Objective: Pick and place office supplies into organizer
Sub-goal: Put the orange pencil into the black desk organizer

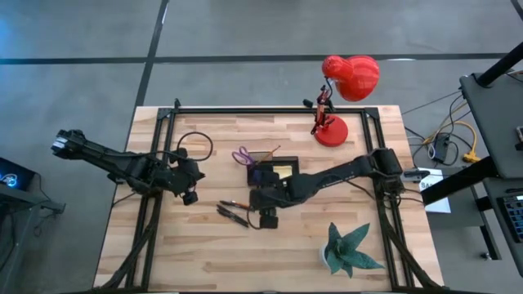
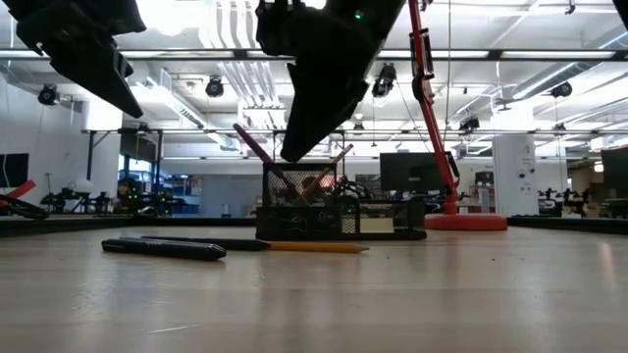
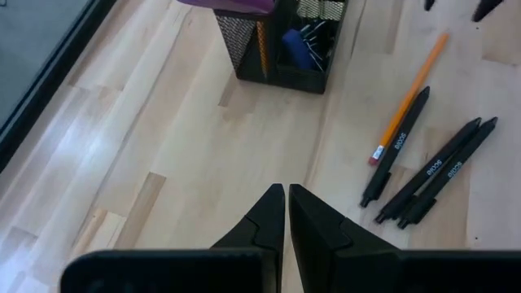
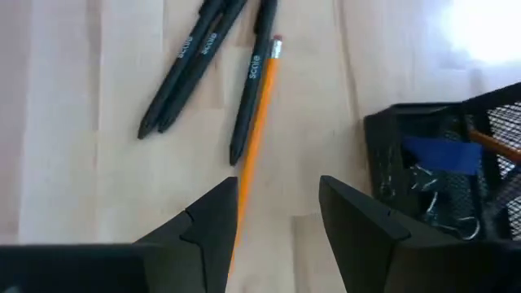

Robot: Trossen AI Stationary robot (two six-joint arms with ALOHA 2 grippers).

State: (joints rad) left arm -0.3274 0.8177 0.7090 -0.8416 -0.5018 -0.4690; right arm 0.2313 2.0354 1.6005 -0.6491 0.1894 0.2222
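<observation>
The right gripper (image 4: 277, 216) hangs above the wooden table (image 1: 204, 253) just beside the organizer (image 1: 274, 170), its two fingers spread apart with nothing between them; below the gap lies an orange pencil (image 4: 256, 138). The pencil rests flat on the table, touching a black pen (image 4: 248, 98) that lies along it, and two more black pens (image 4: 183, 69) lie side by side close by, angled away from the first. The organizer, a black mesh tray, stands near the middle of the table with purple-handled scissors (image 1: 242, 155) upright in one corner compartment, a yellow sticky-note pad (image 1: 282, 171) in another section, and a blue item and metal clips (image 4: 435, 207) in a low compartment. The left gripper (image 3: 286, 199) waits over bare table on the left, well apart from the pens, fingers pressed together and empty. A red desk lamp (image 1: 343, 98) stands behind the organizer, and a green paper plant (image 1: 347, 249) sits near the front right.
</observation>
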